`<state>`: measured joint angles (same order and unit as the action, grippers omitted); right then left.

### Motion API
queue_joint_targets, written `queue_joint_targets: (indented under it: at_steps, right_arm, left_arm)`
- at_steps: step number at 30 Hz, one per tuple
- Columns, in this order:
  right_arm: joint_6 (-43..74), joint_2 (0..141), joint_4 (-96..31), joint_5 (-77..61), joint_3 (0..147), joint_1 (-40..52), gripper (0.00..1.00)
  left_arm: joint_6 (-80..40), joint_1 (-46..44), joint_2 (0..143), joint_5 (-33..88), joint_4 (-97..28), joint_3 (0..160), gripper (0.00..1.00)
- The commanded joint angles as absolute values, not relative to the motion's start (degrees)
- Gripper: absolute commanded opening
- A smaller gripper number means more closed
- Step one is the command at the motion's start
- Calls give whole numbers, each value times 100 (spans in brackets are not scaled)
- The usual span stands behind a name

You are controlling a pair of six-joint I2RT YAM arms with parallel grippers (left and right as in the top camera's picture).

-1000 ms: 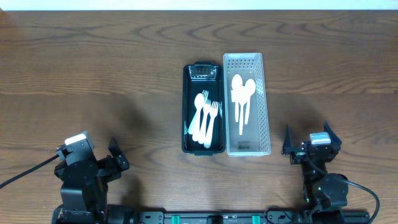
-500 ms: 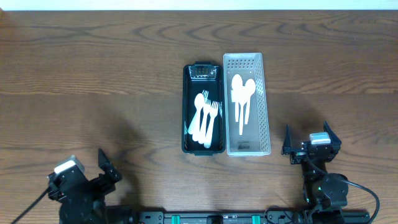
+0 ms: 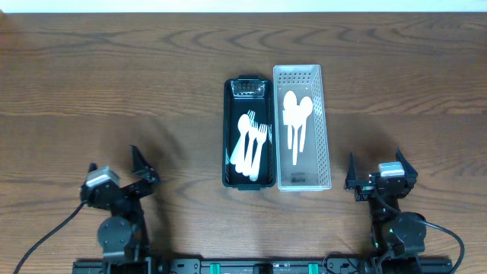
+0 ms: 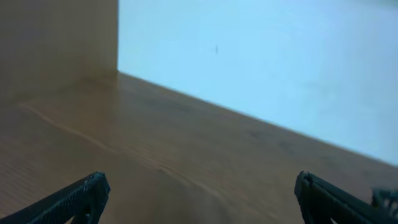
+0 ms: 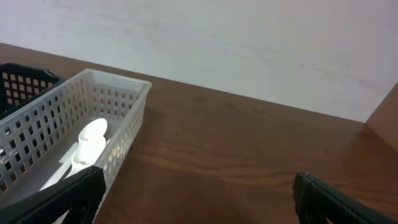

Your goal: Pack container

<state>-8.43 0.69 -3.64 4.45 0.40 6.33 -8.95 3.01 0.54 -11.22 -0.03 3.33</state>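
The black slotted plastic tray (image 3: 227, 137) of white forks (image 3: 251, 143) and the white perforated plastic basket (image 3: 326, 129) of spoons (image 3: 295, 114) lie side by side mid-table, long axes pointing away from the robot. The right gripper (image 3: 377, 164), wide open and empty, sits near the basket's near end. The left gripper (image 3: 114, 164), likewise open and empty, is well apart.

White basket (image 3: 326, 129) and black tray (image 3: 227, 141) look plastic, spoons (image 3: 296, 113) probably too; table (image 3: 114, 91) matt wood.
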Motion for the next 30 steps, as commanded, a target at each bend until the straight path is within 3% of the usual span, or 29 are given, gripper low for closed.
queue_joint_targets:
  at_steps: [1, 5, 30]
  right_arm:
    - [-928, 32, -388, 405, 32, 574, 99]
    - [-928, 32, -390, 405, 32, 574, 99]
    - [-928, 32, -390, 405, 32, 574, 99]
  left_arm:
    - [-860, 336, 10, -788, 99, 23, 98]
    - [-845, 360, 10, -766, -360, 23, 98]
    - [-836, 357, 23, -705, -355, 23, 98]
